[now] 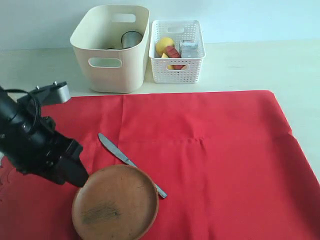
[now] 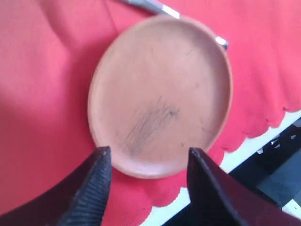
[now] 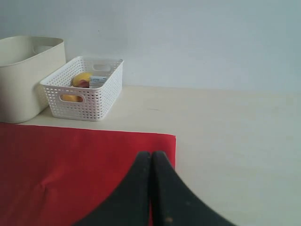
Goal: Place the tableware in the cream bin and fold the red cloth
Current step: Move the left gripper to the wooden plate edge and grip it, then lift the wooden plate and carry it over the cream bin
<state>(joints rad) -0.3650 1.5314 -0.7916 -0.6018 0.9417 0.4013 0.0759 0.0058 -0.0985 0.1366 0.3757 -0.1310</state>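
Round brown plate (image 1: 115, 205) at lower left: the left gripper (image 2: 149, 155), jaws apart, should straddle its rim squarely before closing.

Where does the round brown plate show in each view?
Exterior view: round brown plate at the lower left, on the red cloth.
Left wrist view: plate fills the centre, just beyond the tips of the open left claw.
Right wrist view: not in it.
Shared landmark: the red cloth, in all three.

plate (image 1: 115, 202) on cloth (image 1: 210, 150), knife (image 1: 131, 164) just behind it, cup (image 1: 131, 39) in bin (image 1: 107, 80), basket (image 1: 175, 70) right of bin
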